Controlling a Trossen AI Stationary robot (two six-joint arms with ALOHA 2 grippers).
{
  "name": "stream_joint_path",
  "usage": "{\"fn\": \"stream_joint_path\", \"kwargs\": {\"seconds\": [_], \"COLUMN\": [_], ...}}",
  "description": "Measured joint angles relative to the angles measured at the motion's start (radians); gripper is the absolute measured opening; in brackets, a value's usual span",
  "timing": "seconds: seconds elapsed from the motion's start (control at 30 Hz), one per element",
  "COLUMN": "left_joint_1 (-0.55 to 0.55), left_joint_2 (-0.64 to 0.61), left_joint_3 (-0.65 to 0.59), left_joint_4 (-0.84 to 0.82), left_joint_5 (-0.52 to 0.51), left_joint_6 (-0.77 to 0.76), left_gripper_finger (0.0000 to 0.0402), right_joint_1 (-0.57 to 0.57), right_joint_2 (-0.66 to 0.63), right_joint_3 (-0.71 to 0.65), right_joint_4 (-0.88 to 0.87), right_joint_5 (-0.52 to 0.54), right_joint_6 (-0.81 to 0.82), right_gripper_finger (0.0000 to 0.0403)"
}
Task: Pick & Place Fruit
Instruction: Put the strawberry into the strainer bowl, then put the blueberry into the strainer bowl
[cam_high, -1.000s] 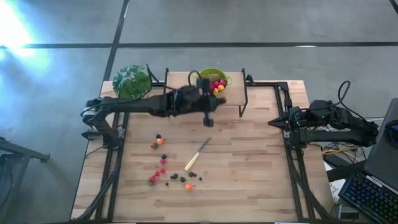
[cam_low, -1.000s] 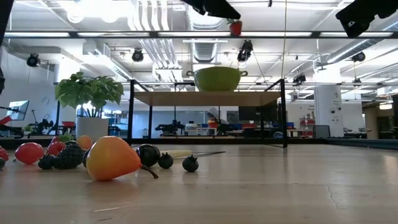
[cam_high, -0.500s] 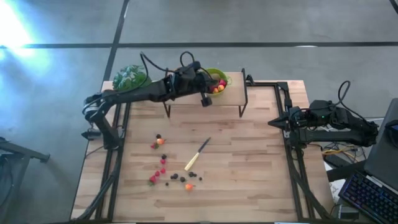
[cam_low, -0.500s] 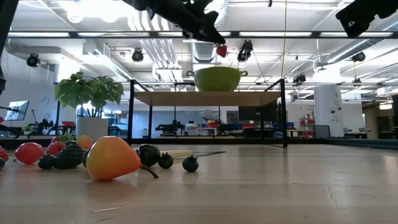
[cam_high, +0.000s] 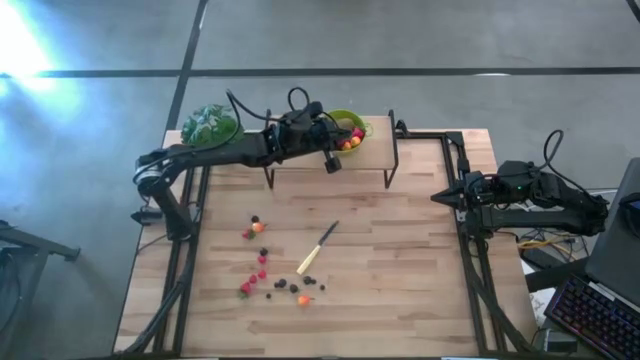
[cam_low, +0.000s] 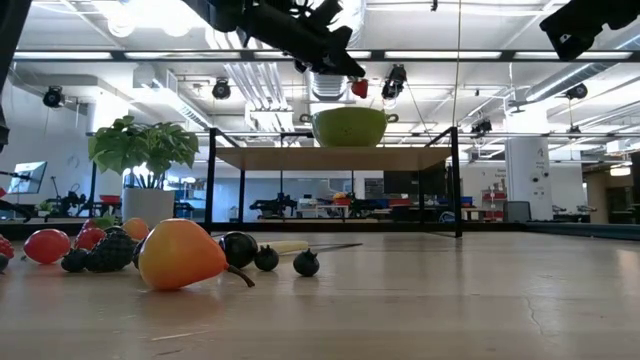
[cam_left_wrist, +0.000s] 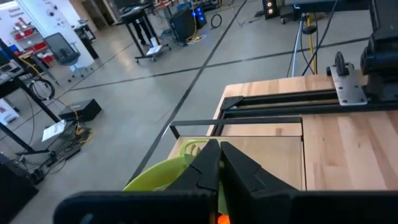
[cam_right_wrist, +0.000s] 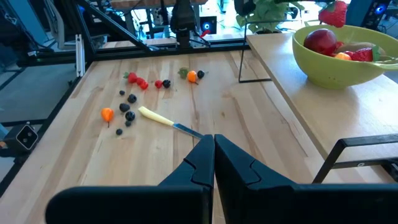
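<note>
My left gripper (cam_high: 338, 138) reaches from the table's left over the green bowl (cam_high: 347, 128) on the raised shelf and is shut on a red strawberry (cam_low: 359, 88). The bowl (cam_right_wrist: 339, 59) holds several red and yellow fruit pieces. More fruit (cam_high: 268, 272), red, dark and orange, lies loose on the table top near the front left. In the low view an orange piece (cam_low: 180, 254) and dark berries (cam_low: 240, 250) lie closest. My right gripper (cam_high: 440, 198) waits shut at the table's right edge, holding nothing. My left gripper pinches the strawberry (cam_low: 359, 88) at its fingertips (cam_low: 350, 72). The fingers slant slightly downward, coming from the table's left. The strawberry hangs below the tips, clear of the bowl's rim and just above it.
A pale-handled knife (cam_high: 318, 248) lies mid-table beside the loose fruit. A leafy potted plant (cam_high: 212, 128) stands at the far left corner. The wooden shelf (cam_low: 330, 158) on black legs runs along the far edge. Bare wood lies between knife and right arm.
My left gripper has carried the strawberry from in front of the shelf toward the table's far edge, to above the bowl. It has rolled at the wrist and sunk toward the bowl. It has stayed shut on the strawberry.
</note>
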Motion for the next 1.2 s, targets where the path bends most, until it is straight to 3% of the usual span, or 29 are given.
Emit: {"fn": "stream_joint_path", "kwargs": {"seconds": [0.63,0.87,1.0,1.2], "left_joint_1": [0.001,0.001,0.000,-0.034], "left_joint_2": [0.066,0.066,0.055,-0.024], "left_joint_3": [0.000,0.000,0.004,0.012], "left_joint_4": [0.005,0.004,-0.012,-0.039], "left_joint_5": [0.005,-0.004,-0.061,-0.070], "left_joint_6": [0.014,0.017,0.078,0.098], "left_gripper_finger": [0.0024,0.0068,0.0095,0.0107], "right_joint_1": [0.000,0.000,0.000,0.000], "right_joint_2": [0.000,0.000,0.000,0.000], "right_joint_3": [0.000,0.000,0.000,0.000], "right_joint_4": [0.000,0.000,0.000,0.000], "right_joint_5": [0.000,0.000,0.000,0.000], "right_joint_6": [0.000,0.000,0.000,0.000], "right_gripper_finger": [0.0008,0.0008,0.0008,0.0008]}}
